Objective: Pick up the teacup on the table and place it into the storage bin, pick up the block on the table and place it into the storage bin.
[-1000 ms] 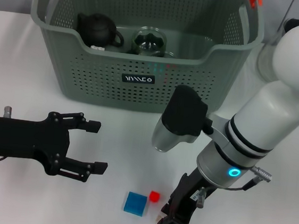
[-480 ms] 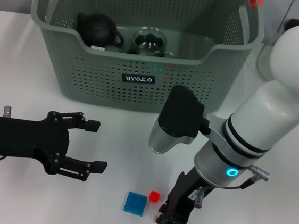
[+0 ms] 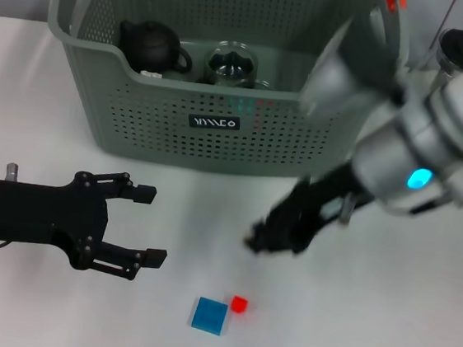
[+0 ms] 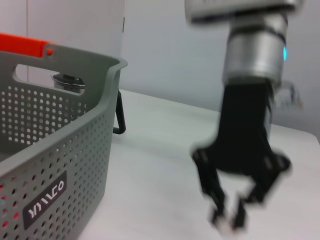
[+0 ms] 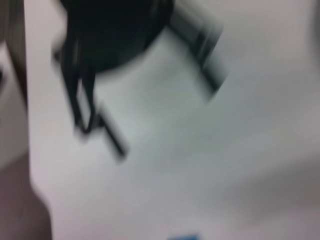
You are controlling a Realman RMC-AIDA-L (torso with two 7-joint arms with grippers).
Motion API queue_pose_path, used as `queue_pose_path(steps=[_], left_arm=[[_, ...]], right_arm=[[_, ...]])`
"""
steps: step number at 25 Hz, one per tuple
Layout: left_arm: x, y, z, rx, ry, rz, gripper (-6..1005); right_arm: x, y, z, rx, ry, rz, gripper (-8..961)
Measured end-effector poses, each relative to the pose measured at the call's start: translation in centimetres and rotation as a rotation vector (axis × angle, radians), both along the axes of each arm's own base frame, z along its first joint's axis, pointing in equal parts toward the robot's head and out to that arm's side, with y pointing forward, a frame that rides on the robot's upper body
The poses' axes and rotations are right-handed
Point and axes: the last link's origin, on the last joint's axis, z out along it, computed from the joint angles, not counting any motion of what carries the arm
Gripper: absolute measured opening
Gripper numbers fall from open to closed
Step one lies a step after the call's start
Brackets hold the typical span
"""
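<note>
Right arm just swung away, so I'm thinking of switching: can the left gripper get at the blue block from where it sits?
Probably yes. The left gripper is open, well above the table, and nothing lies between it and the blue block. The right gripper is nearer the storage bin.

Storage bin (image 3: 224, 82) sits at back centre of table (image 3: 40, 104). In it: teapot (image 3: 151, 46) to the left w/ 1 glass item (image 3: 233, 64) just to its right, both near the front wall. 2 blocks in front of bin, nr table's front edge: larger block (image 3: 210, 315) left, small block (image 3: 238, 304) just right of it & slightly behind. Left gripper (image 3: 135, 225) left of blocks, well apart, in front of bin's left part. Right gripper (image 3: 268, 237) btwn bin & blocks, behind the small one.
</note>
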Motion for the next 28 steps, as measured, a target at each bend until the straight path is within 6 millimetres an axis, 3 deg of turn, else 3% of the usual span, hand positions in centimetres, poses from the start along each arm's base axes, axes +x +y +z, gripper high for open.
queue_pose_path(steps=[6,9,13,20,27,28], left_arm=[[0.1,0.1,0.1,0.002,0.0,-0.006,947],[0.3,0.3,0.1,0.004,-0.002,-0.01,947],[0.5,0.5,0.2,0.009,-0.005,-0.017,947],[0.7,0.8,0.3,0.016,-0.011,-0.027,947],[0.8,0.9,0.5,0.023,-0.017,-0.031,947],[0.8,0.9,0.5,0.023,-0.016,-0.031,947]], right_arm=[[-3.9,2.4,6.4,0.126,0.219,0.068,226],[-6.0,3.9,8.2,0.211,0.292,0.121,234],[-7.7,6.5,7.9,0.327,0.327,0.128,245],[-7.3,10.6,5.1,0.441,0.235,0.053,263],[-7.3,10.9,5.3,0.507,0.245,0.09,282],[-7.2,10.6,5.6,0.505,0.257,0.1,331]])
